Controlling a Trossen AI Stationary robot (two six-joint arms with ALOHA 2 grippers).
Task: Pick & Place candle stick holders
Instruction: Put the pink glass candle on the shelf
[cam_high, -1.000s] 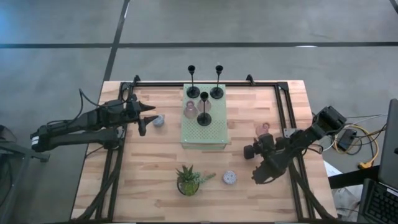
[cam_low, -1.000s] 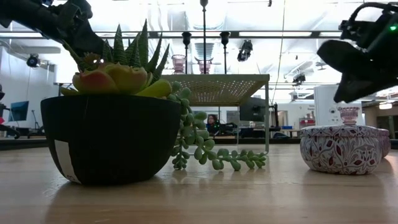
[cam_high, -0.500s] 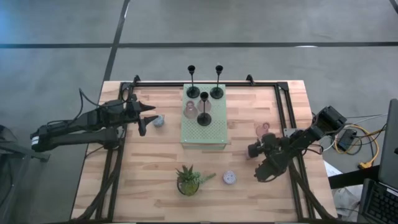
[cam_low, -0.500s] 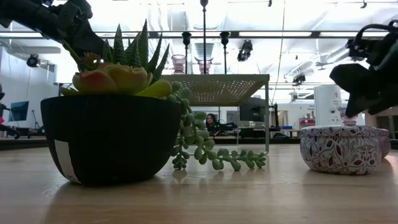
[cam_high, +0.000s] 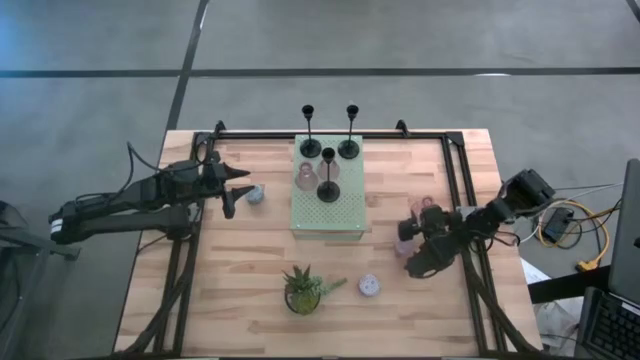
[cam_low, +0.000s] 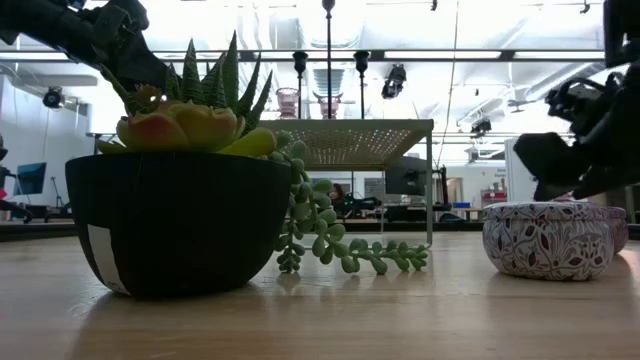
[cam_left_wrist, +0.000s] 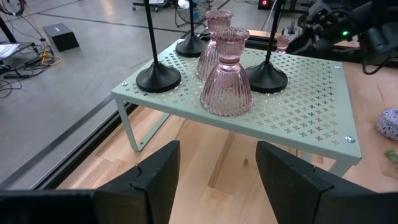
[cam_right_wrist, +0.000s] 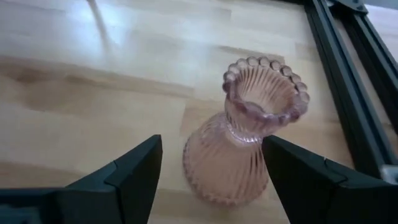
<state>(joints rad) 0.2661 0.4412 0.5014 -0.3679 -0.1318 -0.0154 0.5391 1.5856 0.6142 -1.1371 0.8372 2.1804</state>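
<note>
A pink ribbed glass candle stick holder (cam_right_wrist: 249, 143) stands upright on its flared foot near the table's right rail. My right gripper (cam_right_wrist: 211, 152) is open, with one finger on each side of the holder and just short of it. In the high view the right gripper (cam_high: 418, 222) covers most of the holder. Three tall black candle stick holders (cam_high: 328, 172) and two more pink glass ones (cam_left_wrist: 227, 74) stand on a pale green perforated shelf (cam_high: 340, 215). My left gripper (cam_high: 232, 198) waits open to the left of the shelf.
A potted succulent (cam_high: 303, 288) and a small patterned tin (cam_high: 369, 286) sit near the front edge. A small pale round cup (cam_high: 256, 193) lies beside my left gripper. Black frame rails (cam_right_wrist: 348, 74) run along the table's sides. Bare wood lies between the shelf and the right rail.
My right gripper has sunk toward the table and moved in on the pink glass holder at the right, which has stayed in place. In the low view the gripper now hides the holder, which showed below it a second ago.
</note>
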